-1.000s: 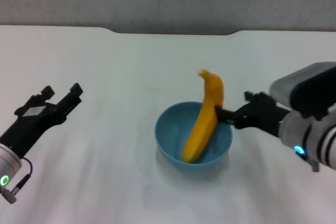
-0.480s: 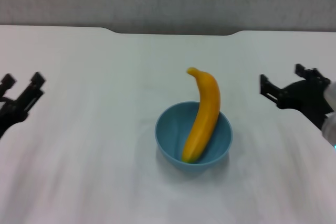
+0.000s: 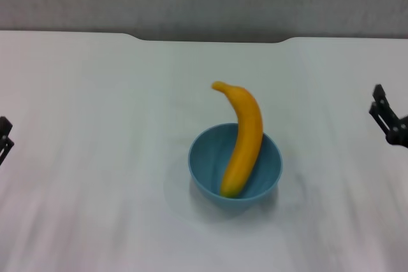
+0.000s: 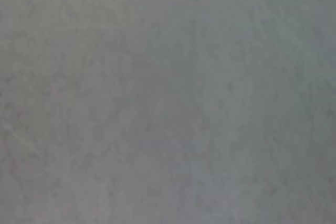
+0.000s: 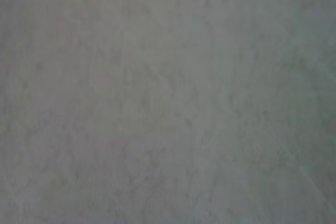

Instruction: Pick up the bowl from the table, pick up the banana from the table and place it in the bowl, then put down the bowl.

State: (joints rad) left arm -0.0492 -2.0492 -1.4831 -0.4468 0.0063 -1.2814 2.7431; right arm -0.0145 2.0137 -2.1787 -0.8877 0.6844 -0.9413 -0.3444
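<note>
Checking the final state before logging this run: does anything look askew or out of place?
Nothing is spilled or damaged. The banana does not lie fully inside the bowl: it leans on the far rim, its stem end sticking out. The bowl sits upright on the table.

Only dark fragments of the robot show in the head view: the right gripper [image 3: 387,121] appears as matte black, angular finger parts with a blocky, forked outline, and the left gripper [image 3: 4,137] as a small black squared-off tip.
</note>
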